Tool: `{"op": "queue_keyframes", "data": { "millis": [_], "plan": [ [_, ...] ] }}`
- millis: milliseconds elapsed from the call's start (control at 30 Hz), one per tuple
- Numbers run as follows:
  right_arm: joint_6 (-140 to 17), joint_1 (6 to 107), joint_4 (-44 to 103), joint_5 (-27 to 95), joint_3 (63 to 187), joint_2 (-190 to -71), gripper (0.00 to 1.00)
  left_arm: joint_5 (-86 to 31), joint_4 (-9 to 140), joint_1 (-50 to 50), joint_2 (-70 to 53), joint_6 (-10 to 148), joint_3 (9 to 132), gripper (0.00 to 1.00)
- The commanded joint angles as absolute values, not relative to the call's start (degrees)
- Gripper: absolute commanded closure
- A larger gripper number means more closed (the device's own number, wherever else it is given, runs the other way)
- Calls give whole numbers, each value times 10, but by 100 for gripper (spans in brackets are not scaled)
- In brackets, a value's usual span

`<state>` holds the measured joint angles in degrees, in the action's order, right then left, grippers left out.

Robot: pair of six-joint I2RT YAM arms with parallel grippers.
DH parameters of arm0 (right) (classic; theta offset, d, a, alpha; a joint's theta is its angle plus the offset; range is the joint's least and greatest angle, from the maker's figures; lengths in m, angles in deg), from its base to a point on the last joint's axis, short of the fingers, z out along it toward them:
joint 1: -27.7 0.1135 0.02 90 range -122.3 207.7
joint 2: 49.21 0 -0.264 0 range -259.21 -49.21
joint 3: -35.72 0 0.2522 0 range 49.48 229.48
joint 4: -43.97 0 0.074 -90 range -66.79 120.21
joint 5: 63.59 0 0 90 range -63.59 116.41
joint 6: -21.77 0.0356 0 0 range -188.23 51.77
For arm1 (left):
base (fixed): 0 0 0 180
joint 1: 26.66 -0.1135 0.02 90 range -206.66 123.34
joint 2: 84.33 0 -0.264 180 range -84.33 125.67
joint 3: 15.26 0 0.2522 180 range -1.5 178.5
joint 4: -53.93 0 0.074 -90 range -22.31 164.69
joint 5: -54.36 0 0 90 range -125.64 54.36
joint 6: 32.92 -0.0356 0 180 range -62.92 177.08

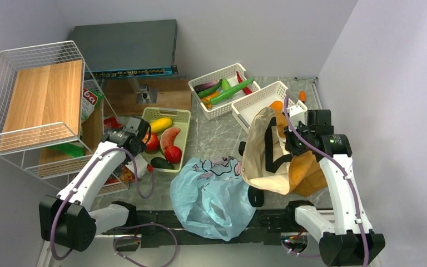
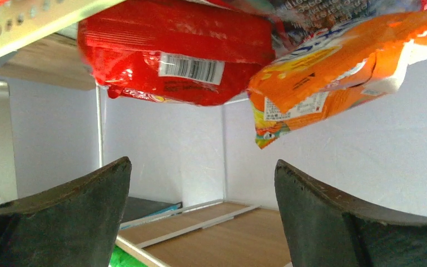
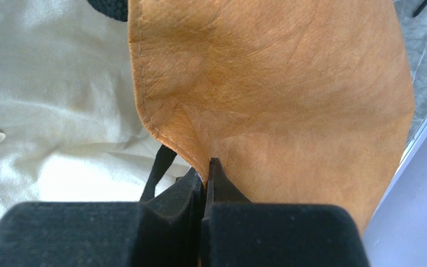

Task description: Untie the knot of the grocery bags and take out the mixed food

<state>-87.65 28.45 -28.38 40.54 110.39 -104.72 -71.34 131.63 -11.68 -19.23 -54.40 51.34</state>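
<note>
Pinching the tote [image 3: 289, 83] by its rim, the right pincer [image 3: 205, 167] props the mouth open I'd guess, while the left pincer [image 2: 203, 183] gapes empty under a red pack [image 2: 172, 50].

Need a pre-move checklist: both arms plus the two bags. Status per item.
1. Right gripper grip on the tote: ok, jaws closed on its brown edge.
2. Left gripper free: ok, open, with nothing between the fingers.
3. Left gripper clearance: cannot tell. The red snack pack and orange pack loom close in its wrist view.
4. Tote mouth open: ok, cream lining is exposed in the top view.
5. Tote emptied: cannot tell, folds hide the inside.
6. Blue bag knot undone: cannot tell. It lies crumpled and no knot shows.
</note>
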Motion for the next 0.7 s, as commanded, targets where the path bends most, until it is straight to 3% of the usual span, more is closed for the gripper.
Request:
{"op": "queue_keyframes", "data": {
  "millis": [0, 400, 667],
  "plan": [
    [-873, 281, -267, 412, 1134, -1049, 100, -804, 1364, -96, -195, -509, 592, 1],
    [-878, 281, -273, 410, 1131, -1048, 100, -828, 1529, -113, -207, -437, 611, 1],
    [-876, 281, -266, 419, 1126, -1054, 100, -801, 1351, -204, -302, -593, 501, 1]
  ]
}}
